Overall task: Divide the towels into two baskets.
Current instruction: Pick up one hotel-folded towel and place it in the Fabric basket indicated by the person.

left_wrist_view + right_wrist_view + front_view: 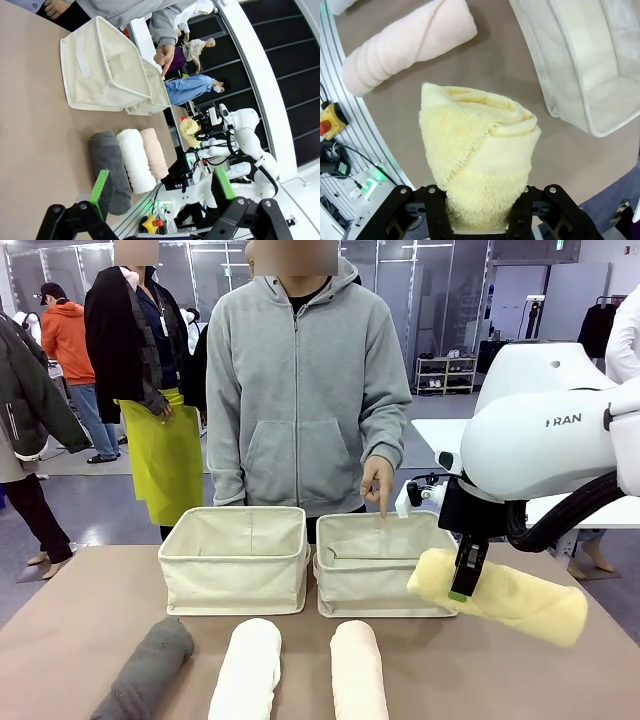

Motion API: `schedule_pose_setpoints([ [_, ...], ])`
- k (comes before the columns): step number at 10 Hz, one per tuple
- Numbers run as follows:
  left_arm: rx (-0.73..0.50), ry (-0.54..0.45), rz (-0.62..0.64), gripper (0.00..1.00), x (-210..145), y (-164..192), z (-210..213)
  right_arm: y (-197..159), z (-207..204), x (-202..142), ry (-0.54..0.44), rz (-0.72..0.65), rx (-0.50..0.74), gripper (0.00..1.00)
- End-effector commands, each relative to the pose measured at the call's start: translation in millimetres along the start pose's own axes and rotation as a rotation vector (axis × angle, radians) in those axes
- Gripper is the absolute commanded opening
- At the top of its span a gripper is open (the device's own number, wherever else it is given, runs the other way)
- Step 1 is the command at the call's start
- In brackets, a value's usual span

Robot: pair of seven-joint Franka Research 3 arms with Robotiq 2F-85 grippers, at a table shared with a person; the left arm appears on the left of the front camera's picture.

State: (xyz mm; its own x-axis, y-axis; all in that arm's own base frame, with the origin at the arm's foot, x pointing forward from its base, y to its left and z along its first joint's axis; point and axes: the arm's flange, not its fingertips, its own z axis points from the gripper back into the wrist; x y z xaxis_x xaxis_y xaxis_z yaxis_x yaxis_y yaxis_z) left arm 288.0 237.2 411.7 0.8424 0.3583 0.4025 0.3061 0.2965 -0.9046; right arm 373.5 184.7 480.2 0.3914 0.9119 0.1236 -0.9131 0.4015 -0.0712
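Transfer step: the right pincer (465, 580), clamped on the rolled pale yellow terry towel (520, 605), holds it aloft near the table's (100, 620) right edge; next, carry it over the adjacent rectangular cream canvas basket (365, 585) and release.

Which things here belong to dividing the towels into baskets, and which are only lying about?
Belong to the job:
pale yellow towel, held by the right gripper
dark grey towel
white towel
peach towel
left basket
right basket

Only lying about:
emergency stop button
cables beside it
far shelf rack
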Motion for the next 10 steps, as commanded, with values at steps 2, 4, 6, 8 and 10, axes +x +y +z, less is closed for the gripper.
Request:
schedule_pose_setpoints([
  [2,-0.013,-0.01,-0.006,1.0,-2,-2,2,-36,7,71,-0.089,0.249,-0.04,0.37],
  [4,-0.013,-0.01,-0.006,1.0,-2,-2,2,-65,-2,119,-0.078,0.38,-0.025,0.37],
  [6,-0.013,-0.01,-0.006,1.0,-2,-2,2,-111,-26,158,-0.021,0.529,-0.041,0.37],
  [8,-0.013,-0.01,-0.006,1.0,-2,-2,2,-142,-42,179,-0.049,0.583,-0.076,0.37],
  [10,-0.013,-0.01,-0.006,1.0,-2,-2,2,-166,-59,194,-0.038,0.615,-0.063,0.37],
])
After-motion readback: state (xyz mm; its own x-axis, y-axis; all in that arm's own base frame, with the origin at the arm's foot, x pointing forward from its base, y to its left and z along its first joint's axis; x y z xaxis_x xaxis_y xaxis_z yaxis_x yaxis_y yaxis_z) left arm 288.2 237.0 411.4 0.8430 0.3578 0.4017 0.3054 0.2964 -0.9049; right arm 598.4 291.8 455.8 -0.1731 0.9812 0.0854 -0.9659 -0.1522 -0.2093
